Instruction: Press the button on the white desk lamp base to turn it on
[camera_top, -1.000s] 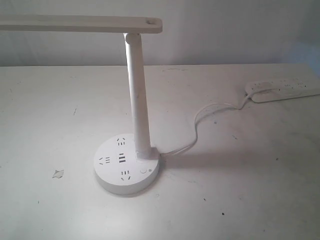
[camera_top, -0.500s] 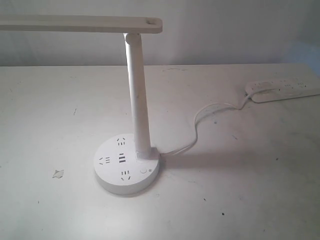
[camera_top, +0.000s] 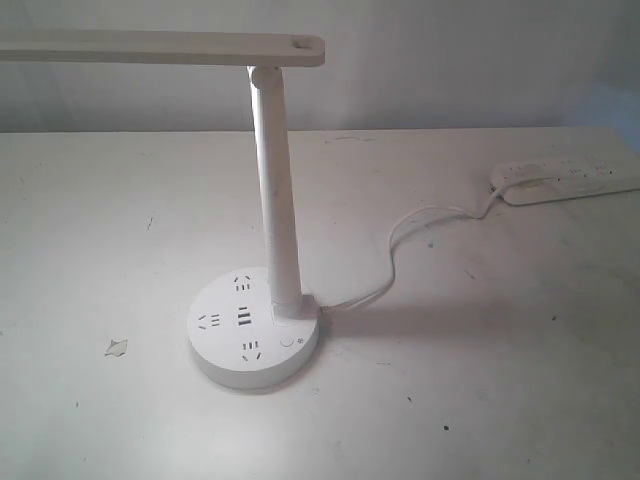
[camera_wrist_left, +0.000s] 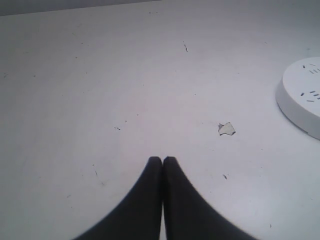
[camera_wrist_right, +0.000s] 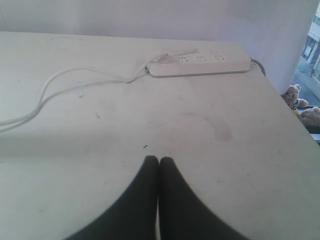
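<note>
I'm finding the press not yet begun: the left gripper (camera_wrist_left: 162, 161) and right gripper (camera_wrist_right: 158, 161) are both hovering closed and empty over the surface (camera_top: 480, 360), away from the button (camera_top: 289, 342), which is sitting beside the post (camera_top: 280, 230) on the white desk lamp base (camera_top: 215, 352).

Soft, even light fills the exterior view with no hard glare, and the white lamp (camera_top: 275, 200) barely separates from the pale tabletop (camera_top: 120, 200). A broad, faint shadow band lies on the tabletop right of the base (camera_top: 225, 355). The picture is slightly soft and grainy, bluish in the upper right corner. In the left wrist view the tabletop is bright, almost washed out, and the left fingers (camera_wrist_left: 145, 200) are featureless black and blurred. The right wrist view is dimmer and yellowish, with a shadow band crossing the tabletop. Daylight shows through a gap (camera_wrist_right: 312, 35), and the right fingers (camera_wrist_right: 140, 200) are black and unfocused.
</note>
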